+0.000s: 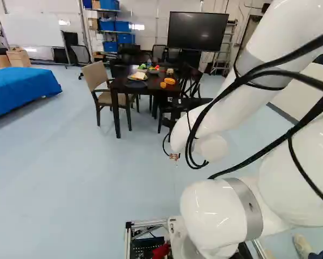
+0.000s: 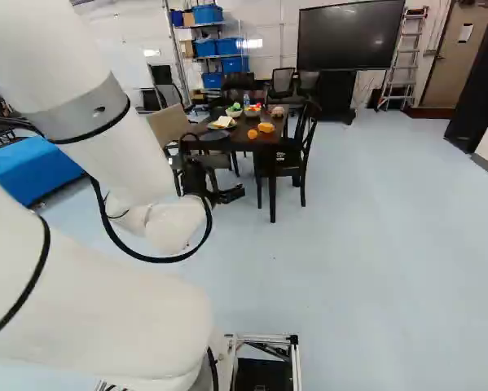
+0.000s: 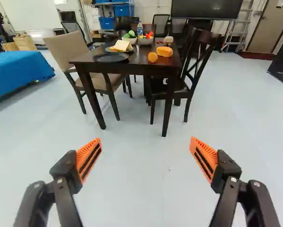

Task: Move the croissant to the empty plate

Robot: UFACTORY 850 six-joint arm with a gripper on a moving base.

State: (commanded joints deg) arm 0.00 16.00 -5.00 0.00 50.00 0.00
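Dining table: here it stands [image 3: 159,71], straight ahead of the arm, dark wood, food and dishes on top.
Gripper: out in front, short of the table, is the gripper [image 2: 201,181]; in the wrist view its two fingers are spread wide, orange pads [image 3: 89,160] facing each other, just floor [image 3: 141,189] between them.
Croissant: a tough call, too small to be certain! The best candidate is the larger orange-yellow piece [image 3: 164,51], on the tabletop near the table's right side, with a rounder orange piece [image 3: 152,57] just beside it, nearer the front edge.
Empty plate: dark and bare, the black plate [image 3: 111,57] sits at the table's near left part.
Loaded plate: right behind that, still on the table's left half, a plate [image 3: 109,49] carries pale yellow slices [image 3: 121,45].
Bowls: farther back on the table, one bowl [image 3: 130,40] shows green pieces, and beside it another bowl [image 3: 145,41] shows red and yellow ones.
Chairs: beige armchair [image 3: 65,48] at the table's left, dark cross-back chair [image 3: 196,56] at its right.
Screen: big and black, the screen [image 3: 206,9] stands beyond the table.
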